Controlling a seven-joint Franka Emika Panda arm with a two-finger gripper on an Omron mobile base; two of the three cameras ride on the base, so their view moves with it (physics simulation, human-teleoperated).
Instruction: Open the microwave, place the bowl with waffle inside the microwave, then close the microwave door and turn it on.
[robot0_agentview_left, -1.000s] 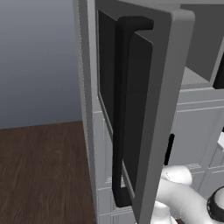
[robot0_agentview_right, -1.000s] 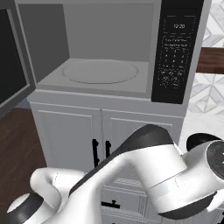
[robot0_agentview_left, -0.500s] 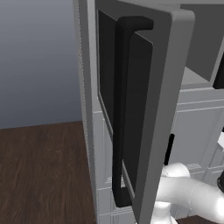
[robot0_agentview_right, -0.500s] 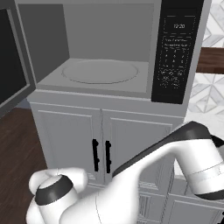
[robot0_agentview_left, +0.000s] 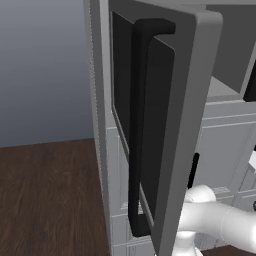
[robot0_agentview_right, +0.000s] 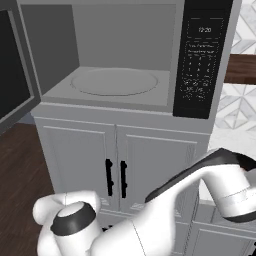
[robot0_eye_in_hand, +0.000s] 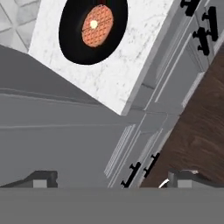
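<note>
From your left base camera, the microwave door (robot0_agentview_left: 165, 120) stands swung open, its long black bar handle (robot0_agentview_left: 137, 130) vertical on the tinted pane. From the right base camera, the microwave (robot0_agentview_right: 125, 55) shows a bare grey cavity with a round turntable (robot0_agentview_right: 114, 81). On your hand camera, the gripper (robot0_eye_in_hand: 111, 180) is spread wide, holding nothing; the black bowl (robot0_eye_in_hand: 92, 27) with an orange waffle (robot0_eye_in_hand: 97, 25) sits on the white marble counter (robot0_eye_in_hand: 127, 74).

You have dark wood plank floor (robot0_agentview_left: 45, 200) under a plain grey-blue wall (robot0_agentview_left: 42, 70). Pale grey panelled cabinets (robot0_agentview_right: 115, 160) carry short black handles (robot0_agentview_right: 115, 178). A white marbled surface (robot0_eye_in_hand: 127, 61) sits beside them, with white diamond-patterned wall tile (robot0_agentview_right: 245, 30) behind.
</note>
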